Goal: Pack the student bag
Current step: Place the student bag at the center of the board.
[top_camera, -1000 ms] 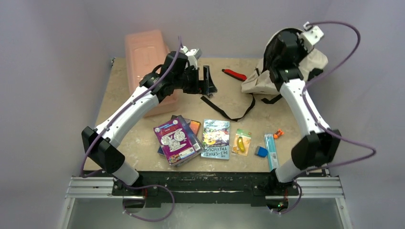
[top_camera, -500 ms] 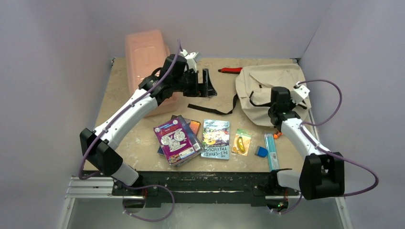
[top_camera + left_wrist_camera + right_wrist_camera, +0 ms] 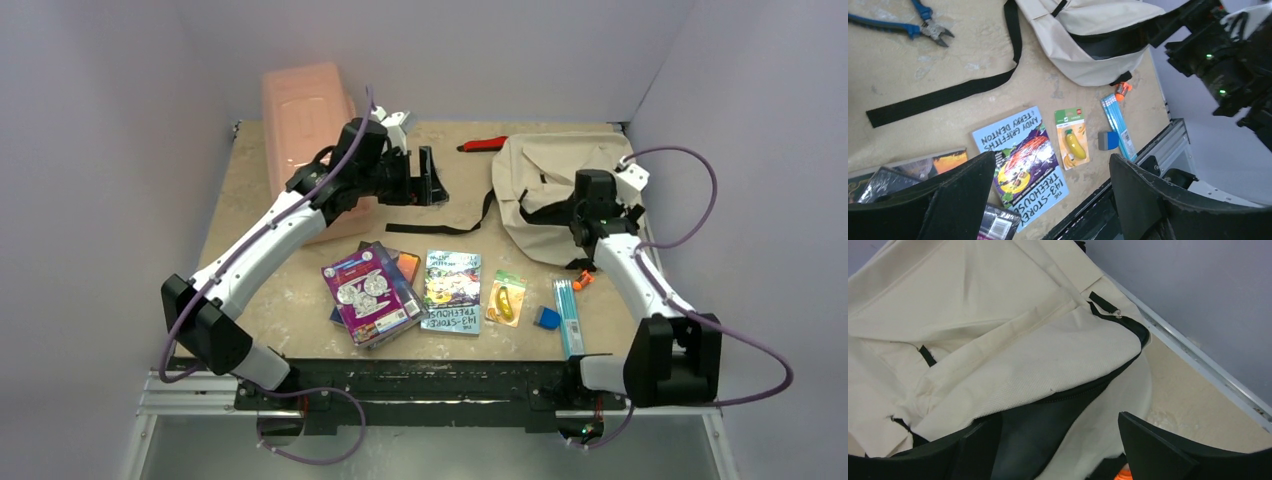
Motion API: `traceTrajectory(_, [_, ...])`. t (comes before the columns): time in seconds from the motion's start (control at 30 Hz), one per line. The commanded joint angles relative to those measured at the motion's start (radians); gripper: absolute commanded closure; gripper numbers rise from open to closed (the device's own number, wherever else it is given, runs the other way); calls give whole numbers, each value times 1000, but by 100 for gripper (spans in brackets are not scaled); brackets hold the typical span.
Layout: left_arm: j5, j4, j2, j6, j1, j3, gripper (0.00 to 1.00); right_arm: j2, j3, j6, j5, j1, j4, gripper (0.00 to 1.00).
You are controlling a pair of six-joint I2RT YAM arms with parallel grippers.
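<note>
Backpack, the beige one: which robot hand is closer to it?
Right. The right gripper hangs directly over the backpack's open zipper mouth. The left gripper is off to the backpack's left, over the table near the pink box.

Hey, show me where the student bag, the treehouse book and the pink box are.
student bag (image 3: 545, 185), top external view, cream front panel.
treehouse book (image 3: 1023, 165), left wrist view, cover's middle.
pink box (image 3: 305, 115), top external view, lid.
</note>
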Motion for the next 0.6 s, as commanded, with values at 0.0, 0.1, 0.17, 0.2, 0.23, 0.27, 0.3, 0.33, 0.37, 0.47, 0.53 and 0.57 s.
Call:
traceTrajectory(0.0, [-118, 0, -116, 11, -1, -73, 16, -138, 30, -46, -91, 0, -185, 8])
traceTrajectory(0.1, [-202, -30, -205, 24, 0, -165, 16, -264, -1, -81, -175, 17, -224, 7])
traceTrajectory(0.17, [-260, -40, -278, 20, -1, -245, 16, -342, -13, -105, -198, 101, -220, 7])
traceTrajectory(0.2, [-282, -37, -320, 16, 0, -294, 16, -374, -19, -118, -205, 174, -207, 7])
traceTrajectory(0.23, [-314, -37, -369, 8, -1, -343, 16, -393, -24, -132, -229, 249, -177, 8])
traceTrajectory(0.27, [-341, -36, -419, 1, -1, -393, 16, -394, -27, -153, -269, 322, -141, 8])
traceTrajectory(0.3, [-368, -30, -471, -7, -1, -443, 16, -377, -29, -179, -329, 409, -86, 7])
traceTrajectory(0.33, [-393, -25, -538, -19, 0, -497, 15, -334, -17, -207, -431, 454, -44, 6])
traceTrajectory(0.37, [-423, -26, -585, -35, 0, -541, 14, -277, -2, -207, -525, 487, -10, 6])
traceTrajectory(0.47, [-500, -51, -679, -104, 1, -648, 10, -115, 19, -207, -776, 587, 139, 6])
traceTrajectory(0.53, [-509, -81, -700, -160, 4, -693, 9, -28, 17, -207, -902, 645, 266, 6])
traceTrajectory(0.57, [-511, -100, -701, -196, 4, -711, 9, 11, 13, -207, -958, 670, 326, 6])
